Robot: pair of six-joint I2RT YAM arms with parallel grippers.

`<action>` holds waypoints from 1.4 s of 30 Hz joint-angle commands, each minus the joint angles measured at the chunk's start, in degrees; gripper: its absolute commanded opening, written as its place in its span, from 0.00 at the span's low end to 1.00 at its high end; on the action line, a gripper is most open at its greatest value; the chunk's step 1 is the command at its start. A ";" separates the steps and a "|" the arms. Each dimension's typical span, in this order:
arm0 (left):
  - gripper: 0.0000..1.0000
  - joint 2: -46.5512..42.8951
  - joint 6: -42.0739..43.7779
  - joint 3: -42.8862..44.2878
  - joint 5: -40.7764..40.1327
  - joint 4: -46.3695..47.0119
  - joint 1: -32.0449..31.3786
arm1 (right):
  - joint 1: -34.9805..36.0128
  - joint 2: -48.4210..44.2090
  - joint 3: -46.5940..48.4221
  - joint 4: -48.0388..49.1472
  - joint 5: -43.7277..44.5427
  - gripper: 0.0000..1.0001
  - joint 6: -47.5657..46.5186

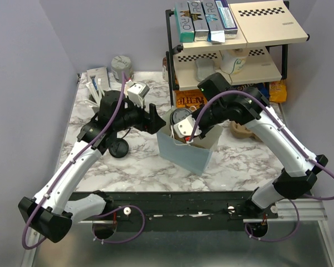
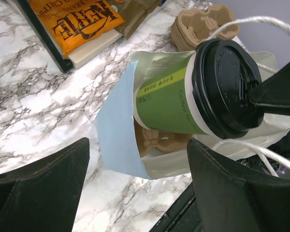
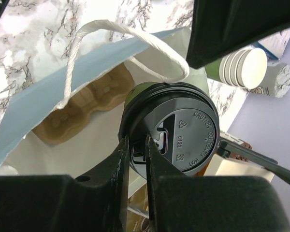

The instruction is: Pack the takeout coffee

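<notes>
The takeout coffee point(image 2: 169, 101) hung tilted in the mouth of the one pale blue paper bag point(image 1: 185, 153), which stood on a white marbled surface point(image 1: 239, 167) between lavender walls. Inside the bag lay one cardboard carrier point(image 3: 82, 108). Left of the bag lay one loose black lid point(image 1: 118, 148). Beyond the bag were one stack of lidless cups point(image 3: 242, 67), one grey cup point(image 1: 122, 65) and one shelf rack point(image 1: 265, 71). The right gripper's point(image 3: 135, 145) jaws were pinched on the coffee's lid tab. The left gripper's point(image 1: 155, 119) jaws stood wide apart just left of the bag, holding nothing.
</notes>
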 commanded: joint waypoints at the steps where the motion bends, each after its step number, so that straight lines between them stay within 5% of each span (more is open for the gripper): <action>1: 0.89 -1.94 -0.54 1.46 -2.77 -1.45 -0.05 | 1.70 0.59 0.18 -10.59 2.67 0.01 1.88; 17: 0.90 -3.26 -0.98 0.93 -4.27 -2.94 0.04 | 4.34 2.52 -2.11 -10.68 10.41 0.01 5.14; 42: 0.91 -2.91 -1.42 -1.18 -3.48 -0.92 0.13 | 2.50 7.71 -3.51 -10.68 1.46 0.01 -2.68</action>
